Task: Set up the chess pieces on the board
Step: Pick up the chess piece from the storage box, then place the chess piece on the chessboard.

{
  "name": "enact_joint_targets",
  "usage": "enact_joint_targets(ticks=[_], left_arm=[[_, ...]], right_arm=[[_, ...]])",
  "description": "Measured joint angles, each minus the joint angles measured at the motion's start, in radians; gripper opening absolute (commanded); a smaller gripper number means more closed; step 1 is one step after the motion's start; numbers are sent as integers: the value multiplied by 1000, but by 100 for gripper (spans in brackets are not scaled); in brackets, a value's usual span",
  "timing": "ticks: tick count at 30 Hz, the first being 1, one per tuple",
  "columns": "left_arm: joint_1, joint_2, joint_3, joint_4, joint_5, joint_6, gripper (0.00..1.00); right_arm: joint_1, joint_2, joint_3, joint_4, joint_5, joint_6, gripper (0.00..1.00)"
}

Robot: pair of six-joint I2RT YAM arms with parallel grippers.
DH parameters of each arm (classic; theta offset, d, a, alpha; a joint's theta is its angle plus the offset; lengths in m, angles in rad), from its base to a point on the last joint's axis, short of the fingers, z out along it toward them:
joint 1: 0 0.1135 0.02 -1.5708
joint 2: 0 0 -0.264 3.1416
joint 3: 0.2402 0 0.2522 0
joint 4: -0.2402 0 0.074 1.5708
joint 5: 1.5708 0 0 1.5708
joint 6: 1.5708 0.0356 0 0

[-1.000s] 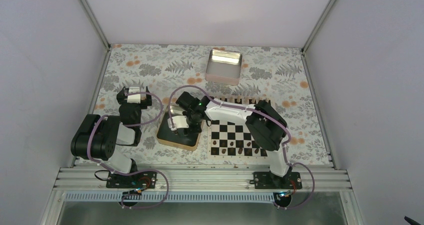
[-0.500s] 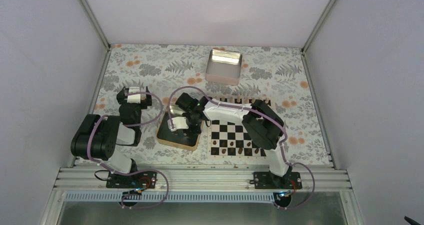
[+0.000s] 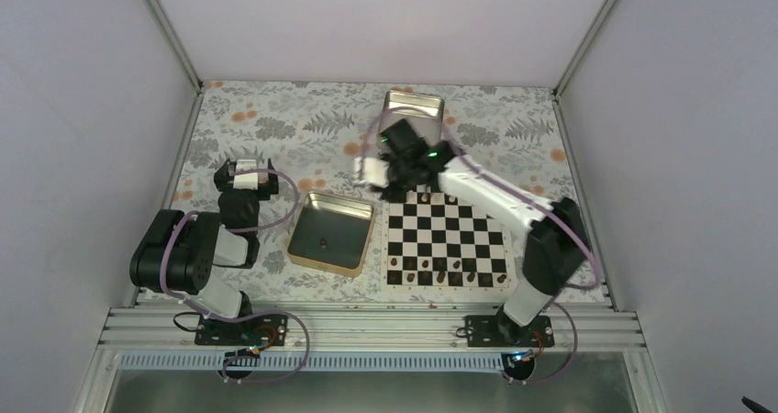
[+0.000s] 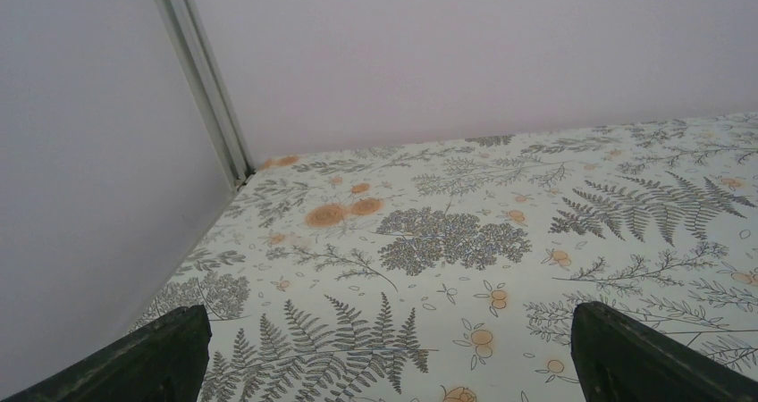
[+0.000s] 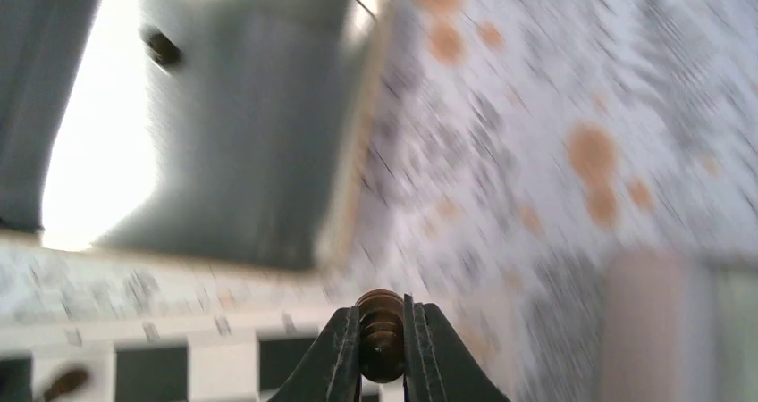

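Aloft, the right gripper (image 5: 382, 330) pinched a chess piece (image 5: 380, 311).
It hung near the board (image 3: 447, 286)'s far-left corner; left gripper (image 4: 389, 330) gaped wide.

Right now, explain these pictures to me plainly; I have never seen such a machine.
A left arm and a right arm are bolted at the near edge. One picture looks down from above; the other two come from cameras on the wrists. On the flowered cloth lie a chessboard, a gold-rimmed tray holding one dark piece, and a silver tin. More dark pieces stand on the board's near rows. The right gripper pinches a small dark piece; the left gripper is open and empty.
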Motion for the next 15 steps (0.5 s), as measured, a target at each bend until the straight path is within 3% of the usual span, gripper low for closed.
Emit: enact_joint_targets(ticks=[7, 15], left_arm=[[0, 0, 0, 0, 0, 0, 100], [0, 0, 0, 0, 0, 0, 100]], right_arm=[[-296, -333, -248, -77, 70, -31, 7], [-651, -575, -569, -172, 39, -182, 7]])
